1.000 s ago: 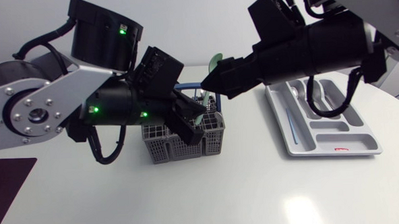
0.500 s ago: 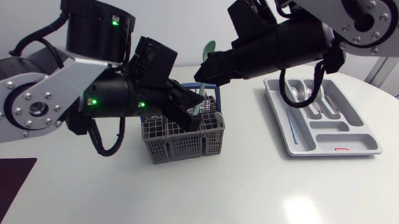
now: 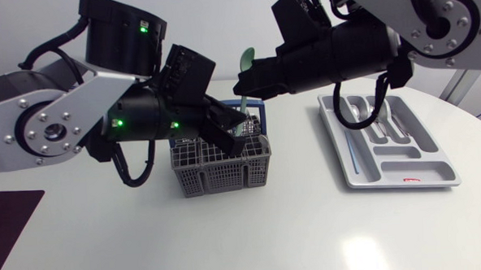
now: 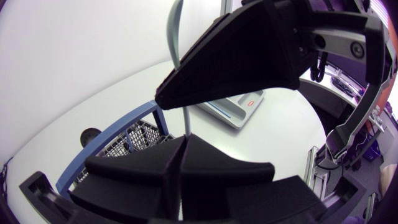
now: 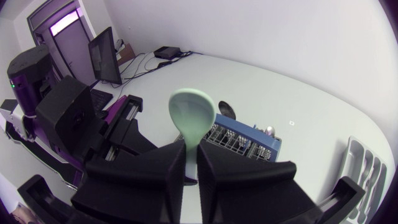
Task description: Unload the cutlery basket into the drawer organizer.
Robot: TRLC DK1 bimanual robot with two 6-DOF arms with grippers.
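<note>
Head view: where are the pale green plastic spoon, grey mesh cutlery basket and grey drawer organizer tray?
pale green plastic spoon (image 3: 246, 58), head view, bowl.
grey mesh cutlery basket (image 3: 222, 176), head view, front wall.
grey drawer organizer tray (image 3: 429, 170), head view, bare front compartment.

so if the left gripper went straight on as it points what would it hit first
Most likely the table top or the organizer tray, passing under the right gripper holding the green spoon; the basket lies off to the side, though depth is unclear.
</note>
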